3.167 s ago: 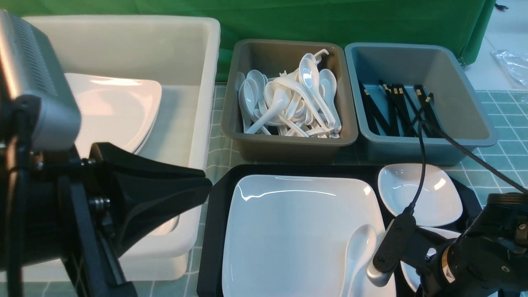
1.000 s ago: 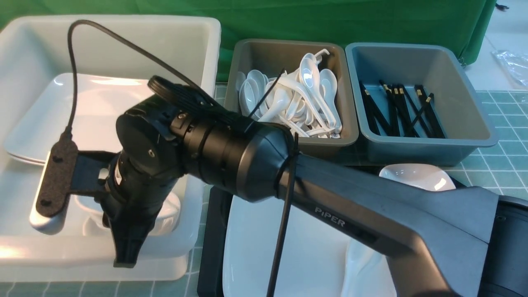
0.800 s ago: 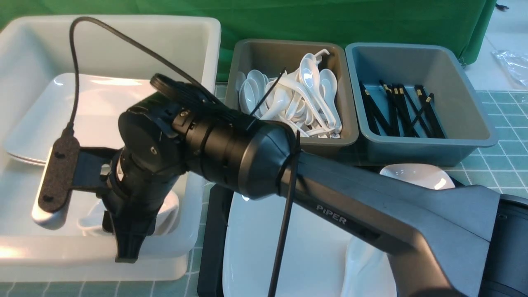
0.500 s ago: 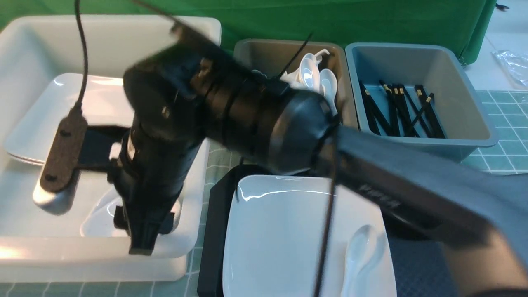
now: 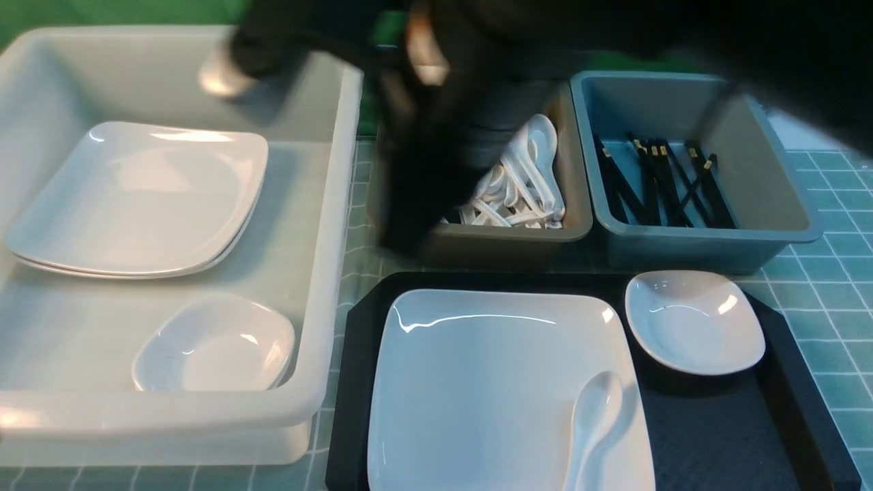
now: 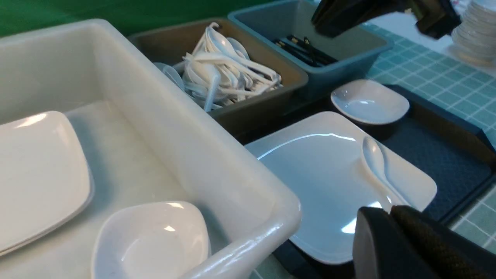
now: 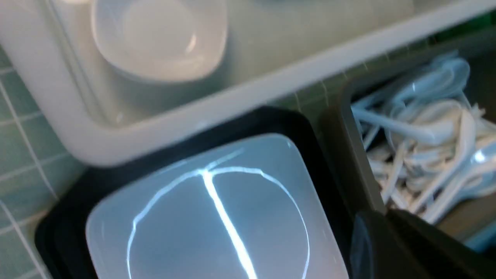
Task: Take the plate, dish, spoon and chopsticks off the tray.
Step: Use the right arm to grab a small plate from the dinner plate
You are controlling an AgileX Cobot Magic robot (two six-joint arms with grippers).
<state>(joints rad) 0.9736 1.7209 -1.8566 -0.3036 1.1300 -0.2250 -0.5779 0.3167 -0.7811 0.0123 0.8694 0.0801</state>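
Note:
The black tray (image 5: pixel 723 436) holds the large white plate (image 5: pixel 477 382), and the white spoon (image 5: pixel 593 416) lies on the plate's near right corner. A small white dish (image 5: pixel 694 320) sits at the tray's far right. No chopsticks show on the tray. My right arm (image 5: pixel 436 136) is a dark blur above the spoon bin. In its wrist view the right gripper (image 7: pixel 385 213) looks shut and empty, over the tray's far left corner. My left gripper (image 6: pixel 389 211) is shut and empty, held high above the table.
The white tub (image 5: pixel 327 204) on the left holds stacked plates (image 5: pixel 136 198) and a small dish (image 5: pixel 215 344). Behind the tray stand a grey bin of spoons (image 5: pixel 505 239) and a blue-grey bin of black chopsticks (image 5: pixel 709 239). A stack of dishes (image 6: pixel 472 31) stands far right.
My right arm left a small dish in the white tub, rose out of it and swung right over the spoon bin. Its jaws opened, then came together.

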